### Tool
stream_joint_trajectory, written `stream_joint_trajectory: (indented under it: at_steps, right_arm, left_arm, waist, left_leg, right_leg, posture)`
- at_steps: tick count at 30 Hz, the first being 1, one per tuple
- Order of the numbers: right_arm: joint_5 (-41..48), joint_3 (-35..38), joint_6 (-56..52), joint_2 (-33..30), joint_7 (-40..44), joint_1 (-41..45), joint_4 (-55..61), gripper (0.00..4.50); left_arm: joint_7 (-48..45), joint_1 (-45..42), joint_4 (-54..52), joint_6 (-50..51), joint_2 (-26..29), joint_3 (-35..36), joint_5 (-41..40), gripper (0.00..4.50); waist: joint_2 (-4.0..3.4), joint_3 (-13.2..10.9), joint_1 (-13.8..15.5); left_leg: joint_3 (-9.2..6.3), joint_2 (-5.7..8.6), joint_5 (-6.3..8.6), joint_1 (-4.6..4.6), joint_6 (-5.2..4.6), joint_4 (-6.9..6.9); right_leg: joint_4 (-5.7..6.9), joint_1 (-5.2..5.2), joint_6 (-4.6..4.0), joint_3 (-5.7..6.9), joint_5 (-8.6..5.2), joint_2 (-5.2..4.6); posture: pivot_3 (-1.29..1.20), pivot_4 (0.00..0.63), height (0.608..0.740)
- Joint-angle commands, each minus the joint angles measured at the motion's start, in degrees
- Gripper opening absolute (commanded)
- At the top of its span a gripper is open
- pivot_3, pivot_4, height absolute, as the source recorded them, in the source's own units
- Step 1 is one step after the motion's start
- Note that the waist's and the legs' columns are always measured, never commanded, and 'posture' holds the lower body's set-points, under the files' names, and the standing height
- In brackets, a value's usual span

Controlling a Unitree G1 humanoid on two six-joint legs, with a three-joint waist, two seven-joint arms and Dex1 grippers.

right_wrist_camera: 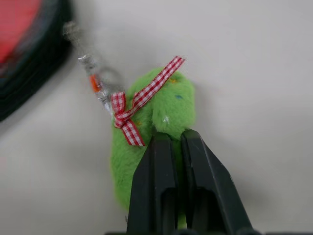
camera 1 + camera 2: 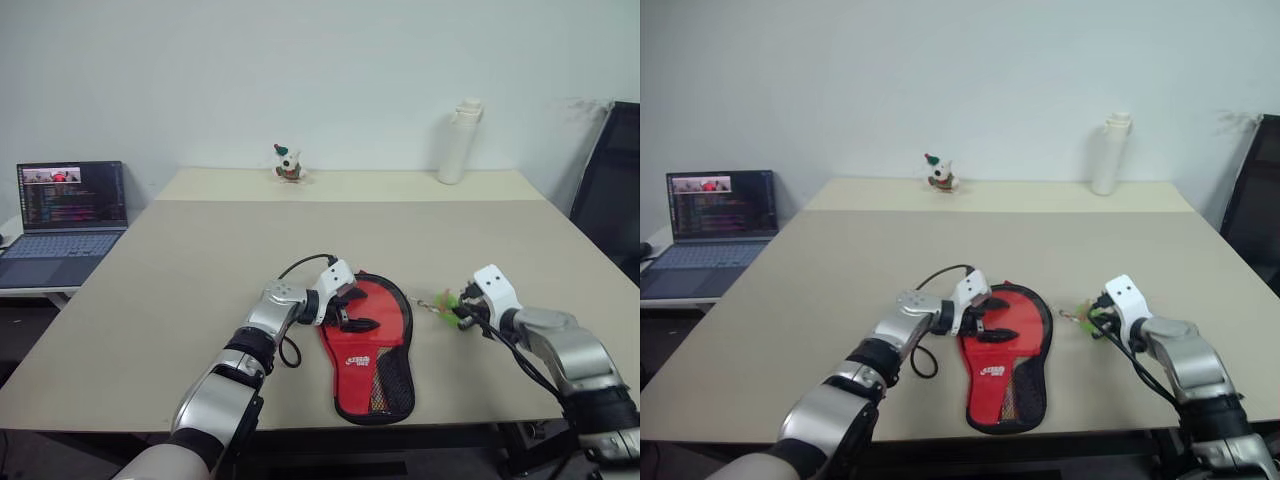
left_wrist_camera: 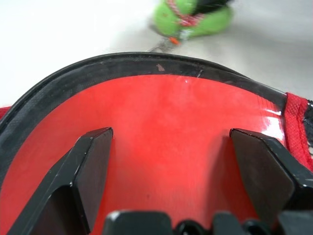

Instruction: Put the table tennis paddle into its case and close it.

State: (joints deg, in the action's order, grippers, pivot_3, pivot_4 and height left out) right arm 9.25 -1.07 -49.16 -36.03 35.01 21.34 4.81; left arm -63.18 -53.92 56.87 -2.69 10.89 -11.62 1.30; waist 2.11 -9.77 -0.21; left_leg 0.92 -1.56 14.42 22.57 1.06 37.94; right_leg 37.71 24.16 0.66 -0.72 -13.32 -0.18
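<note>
The case [image 2: 388, 330] lies flat on the table near the front edge, red side up, with a white logo and black mesh at its narrow end. My left gripper [image 2: 362, 312] is open, its black fingers [image 3: 93, 161] resting on the round red face inside the black zipper rim [image 3: 137, 63]. To the right of the case, my right gripper [image 2: 462, 312] is shut on a green plush charm [image 1: 171, 105] with a checked ribbon. A short chain [image 1: 93, 73] links the charm to the case's rim. The paddle itself is hidden.
An open laptop [image 2: 70, 215] stands on a side table at the left. A white bottle [image 2: 460, 140] and a small toy figure [image 2: 288, 163] stand at the table's far edge. A black chair [image 2: 610, 190] is at the right.
</note>
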Motion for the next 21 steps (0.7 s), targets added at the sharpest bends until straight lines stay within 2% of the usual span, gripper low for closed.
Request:
stream_joint_trajectory:
  at_steps: [1, 7, 16, 21]
  right_arm:
    - [3.02, 1.31, -5.57, -3.04, 1.81, -5.71, 12.38, 0.04]
    - [9.02, 3.95, -12.5, -8.87, 4.85, -18.93, 29.82, 0.04]
    - [17.53, 10.35, -17.71, -13.51, 8.12, -29.97, 41.21, 0.04]
    - [23.75, 11.57, -20.14, -13.69, 8.95, -35.42, 47.47, 0.04]
  left_arm:
    - [0.86, 0.2, 2.68, -0.5, -0.99, -1.04, 1.68, 4.17]
    - [1.6, -1.3, 4.57, -1.32, -2.4, -1.08, 2.06, 4.17]
    - [3.23, -2.04, 6.81, -2.07, -4.32, -1.09, 3.2, 4.17]
    - [3.86, -2.14, 7.25, -2.16, -4.74, -0.99, 3.44, 4.17]
  waist:
    - [-0.01, 0.0, 0.19]
    - [0.0, 0.01, 0.43]
    - [-0.02, 0.03, 0.68]
    - [-0.01, 0.05, 1.23]
  left_leg:
    - [0.01, -0.01, 0.0, 0.01, 0.0, 0.01]
    - [-0.13, 0.02, 0.03, 0.11, -0.02, 0.03]
    - [-0.34, 0.02, 0.03, 0.23, -0.02, 0.0]
    - [-0.43, 0.02, 0.15, 0.34, -0.18, 0.0]
  right_leg:
    - [-0.01, 0.01, 0.0, -0.01, 0.0, 0.01]
    - [-0.15, -0.03, 0.04, 0.14, -0.02, -0.02]
    - [-0.45, -0.11, 0.06, 0.4, -0.02, -0.03]
    - [-0.71, -0.17, 0.07, 0.51, -0.02, -0.02]
  posture:
    - [0.0, 0.15, 0.74]
    - [0.0, 0.15, 0.74]
    - [0.0, 0.15, 0.74]
    - [0.0, 0.15, 0.74]
